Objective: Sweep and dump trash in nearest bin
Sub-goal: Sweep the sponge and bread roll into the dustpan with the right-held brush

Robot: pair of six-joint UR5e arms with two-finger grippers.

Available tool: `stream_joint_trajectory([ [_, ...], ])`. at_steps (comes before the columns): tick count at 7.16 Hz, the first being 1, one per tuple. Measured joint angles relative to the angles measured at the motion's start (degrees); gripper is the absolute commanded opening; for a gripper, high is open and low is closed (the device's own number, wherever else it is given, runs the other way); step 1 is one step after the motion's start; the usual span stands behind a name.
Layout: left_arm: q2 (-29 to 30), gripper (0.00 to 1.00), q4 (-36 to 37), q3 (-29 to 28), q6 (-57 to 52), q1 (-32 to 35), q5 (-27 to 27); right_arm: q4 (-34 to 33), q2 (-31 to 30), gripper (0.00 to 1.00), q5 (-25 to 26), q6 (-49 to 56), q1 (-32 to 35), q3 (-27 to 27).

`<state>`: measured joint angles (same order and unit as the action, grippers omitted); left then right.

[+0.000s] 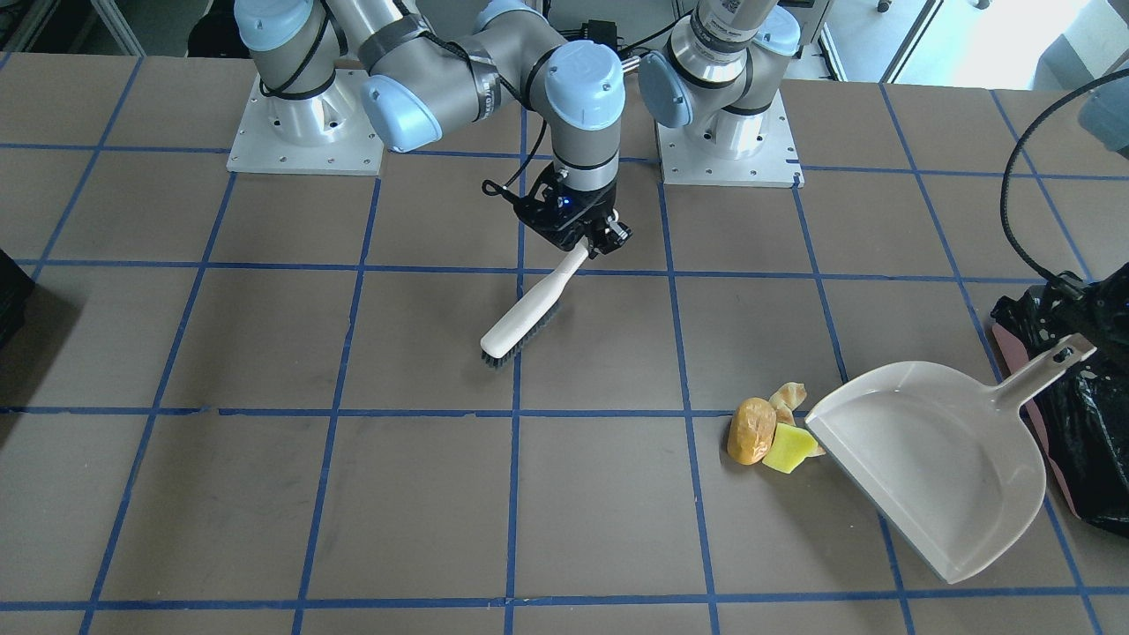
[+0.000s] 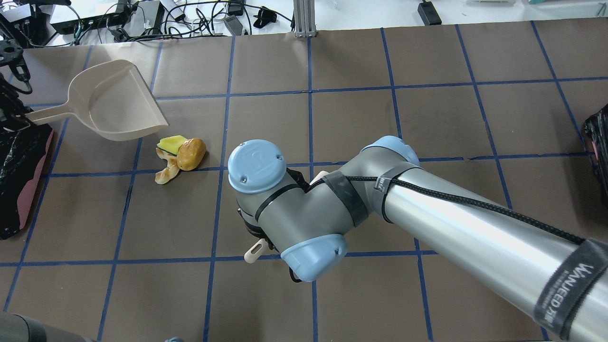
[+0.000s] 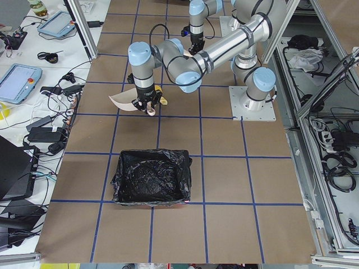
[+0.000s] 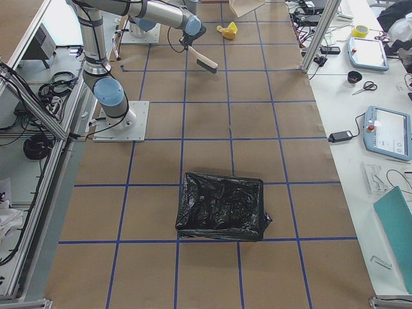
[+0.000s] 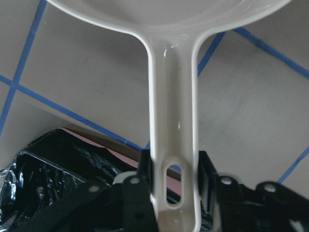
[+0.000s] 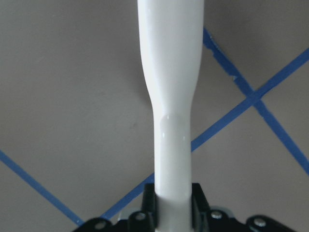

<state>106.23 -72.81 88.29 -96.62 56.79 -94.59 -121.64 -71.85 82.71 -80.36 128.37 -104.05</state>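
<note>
Three trash pieces [image 1: 769,429] by dustpan [image 1: 935,459], left hand [image 5: 175,180] clamps its handle by bin [image 1: 1094,441], right hand [image 1: 589,240] clamps brush [image 1: 525,317]

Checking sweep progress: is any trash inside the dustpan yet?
No, the dustpan is bare; the trash lies outside, by its lip.

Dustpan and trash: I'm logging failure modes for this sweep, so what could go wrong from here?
1. The lump, yellow wedge and croissant bit lie at one end of the dustpan lip, not mid-mouth; a stroke by the brush might push them past that corner.
2. The left pincer grips only the handle's tip, so a shove could twist the pan.
3. The rounded lump may roll away.
</note>
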Motion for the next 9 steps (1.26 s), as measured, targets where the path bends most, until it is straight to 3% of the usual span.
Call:
stream_joint_trajectory([
  [3,2.7,0.0,11.9,4.2,-25.3,-2.1,-0.4,5.3,10.5,0.0,-0.2,-8.9,5.0,16.1],
  [6,6.9,0.0,16.5,4.9,-29.8,-2.3,-0.2,6.1,19.9,0.0,-2.2,-16.4,8.2,29.6],
  [9,10.4,0.0,17.8,4.5,-28.0,-2.3,0.0,6.1,23.9,0.0,-4.5,-18.1,8.9,35.4],
])
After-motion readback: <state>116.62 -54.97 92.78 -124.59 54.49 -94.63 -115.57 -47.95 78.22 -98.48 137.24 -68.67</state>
